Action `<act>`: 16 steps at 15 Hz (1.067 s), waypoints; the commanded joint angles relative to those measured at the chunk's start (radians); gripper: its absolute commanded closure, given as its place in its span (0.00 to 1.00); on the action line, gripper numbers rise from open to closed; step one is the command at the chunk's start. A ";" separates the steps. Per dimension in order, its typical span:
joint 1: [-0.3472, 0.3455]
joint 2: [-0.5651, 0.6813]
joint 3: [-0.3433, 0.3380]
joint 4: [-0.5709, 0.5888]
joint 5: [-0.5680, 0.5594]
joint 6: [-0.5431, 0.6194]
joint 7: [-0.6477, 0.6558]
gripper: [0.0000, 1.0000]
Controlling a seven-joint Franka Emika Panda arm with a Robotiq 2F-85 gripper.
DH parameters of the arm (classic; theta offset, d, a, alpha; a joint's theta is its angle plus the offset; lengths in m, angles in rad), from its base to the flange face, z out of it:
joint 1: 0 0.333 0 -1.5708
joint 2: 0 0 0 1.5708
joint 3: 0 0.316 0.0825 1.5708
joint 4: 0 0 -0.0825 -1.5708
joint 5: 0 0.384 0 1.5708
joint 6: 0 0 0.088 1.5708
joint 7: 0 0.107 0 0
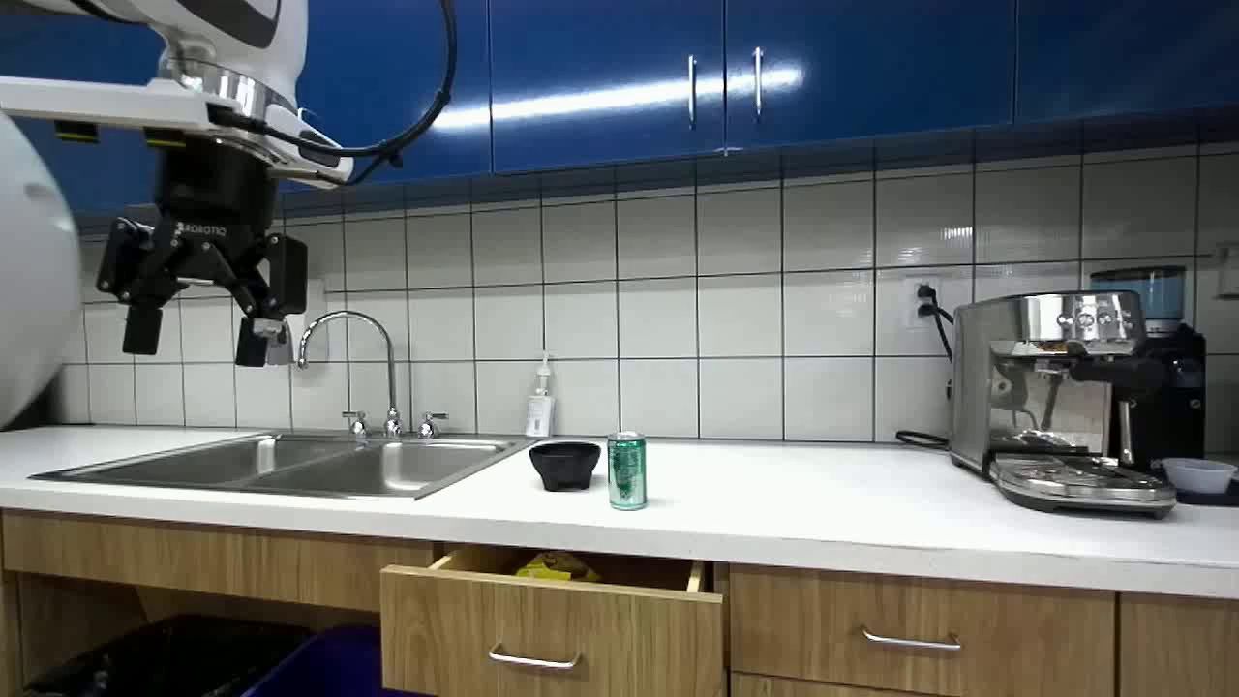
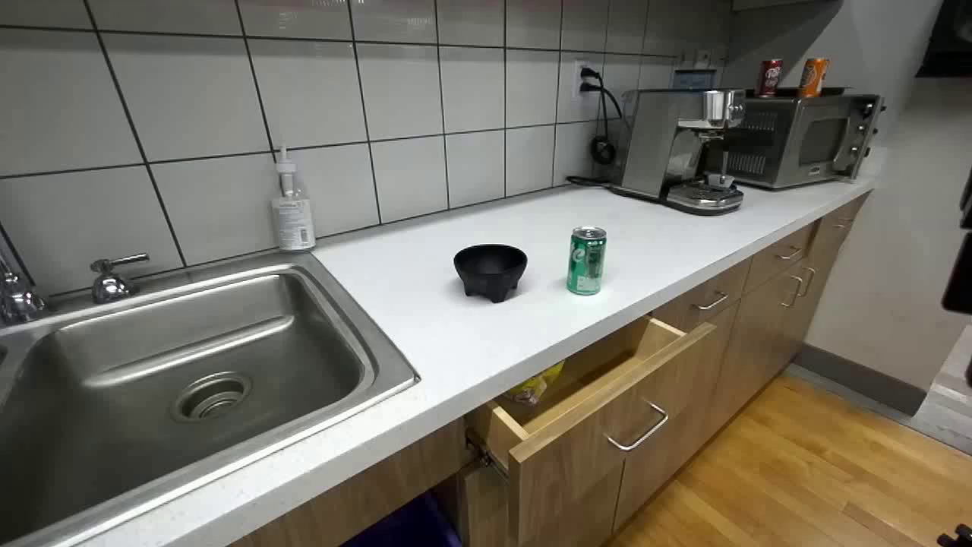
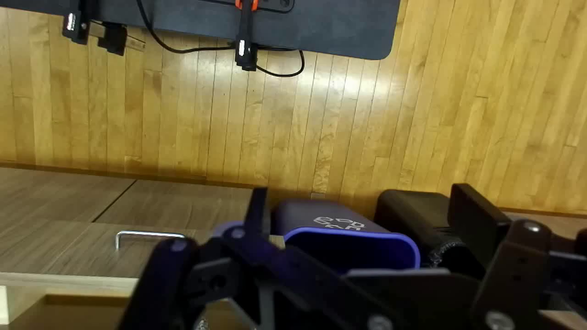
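Note:
My gripper (image 1: 197, 337) hangs high at the left in an exterior view, its fingers spread wide with nothing between them. Seen from the wrist, the gripper (image 3: 367, 214) frames a purple recycling bin (image 3: 351, 233) far below. On the white counter a black footed bowl (image 1: 564, 466) stands beside a green can (image 1: 627, 471), both upright and apart from the gripper. These two, the bowl (image 2: 490, 271) and the can (image 2: 586, 260), appear in both exterior views. Below them a wooden drawer (image 2: 607, 441) is pulled out, with a yellow packet (image 2: 538, 382) inside, partly hidden.
The steel sink (image 1: 484, 447) with its curved faucet (image 1: 391, 368) lies left of the bowl. A soap bottle (image 2: 293, 213) stands by the wall. Farther right are an espresso machine (image 1: 1050, 387) and a toaster oven (image 2: 805, 140) with two cans on top. A black bin (image 3: 412, 208) adjoins the purple one.

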 commanded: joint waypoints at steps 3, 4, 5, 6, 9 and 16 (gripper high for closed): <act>-0.011 0.000 0.009 0.002 0.006 -0.003 -0.006 0.00; -0.011 0.000 0.009 0.002 0.006 -0.003 -0.006 0.00; -0.011 0.000 0.009 0.002 0.006 -0.003 -0.006 0.00; -0.011 0.000 0.009 0.002 0.006 -0.003 -0.006 0.00; -0.011 0.000 0.009 0.002 0.006 -0.003 -0.006 0.00; -0.045 0.003 -0.001 -0.004 -0.055 0.015 -0.022 0.00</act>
